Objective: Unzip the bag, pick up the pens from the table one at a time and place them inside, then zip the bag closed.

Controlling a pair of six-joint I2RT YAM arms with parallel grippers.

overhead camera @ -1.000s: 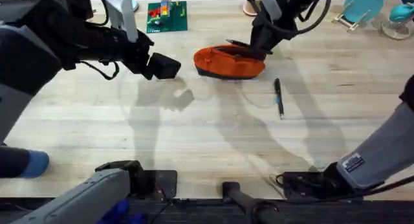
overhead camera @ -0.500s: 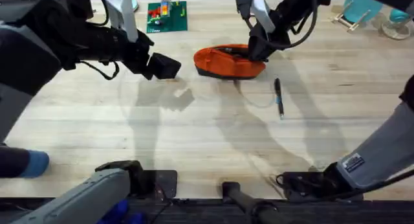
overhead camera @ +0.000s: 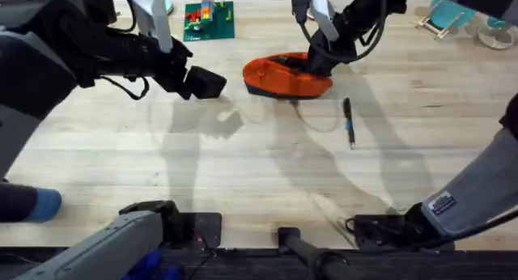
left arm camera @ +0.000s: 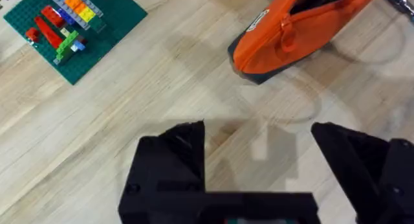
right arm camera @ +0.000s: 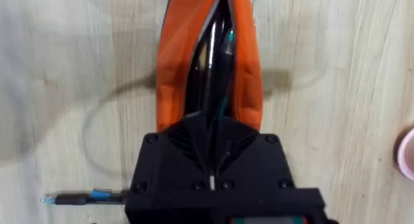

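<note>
The orange bag [overhead camera: 287, 76] lies unzipped at the back middle of the table [overhead camera: 243, 167]; it also shows as the bag [left arm camera: 291, 33] in the left wrist view. My right gripper [overhead camera: 312, 63] hangs over the bag's right end, shut on a dark greenish pen [right arm camera: 225, 49] that slants down into the open mouth of the bag [right arm camera: 178, 56]. A black pen with a bluish part [overhead camera: 349, 122] lies on the wood to the bag's right, seen again as the pen [right arm camera: 84, 198]. Left of the bag, my left gripper [overhead camera: 206, 82] hovers open and empty, with wide-spread fingers [left arm camera: 171, 159].
A green brick plate with coloured bricks [overhead camera: 209, 19] lies behind and left of the bag, also the plate [left arm camera: 71, 30]. Blue and clear objects [overhead camera: 461, 9] stand at the back right. A pink round item [right arm camera: 407, 153] sits near the bag.
My right gripper has shifted slightly left and down over the bag's right end with the pen. The left arm, the bag and the loose pen have stayed put.
</note>
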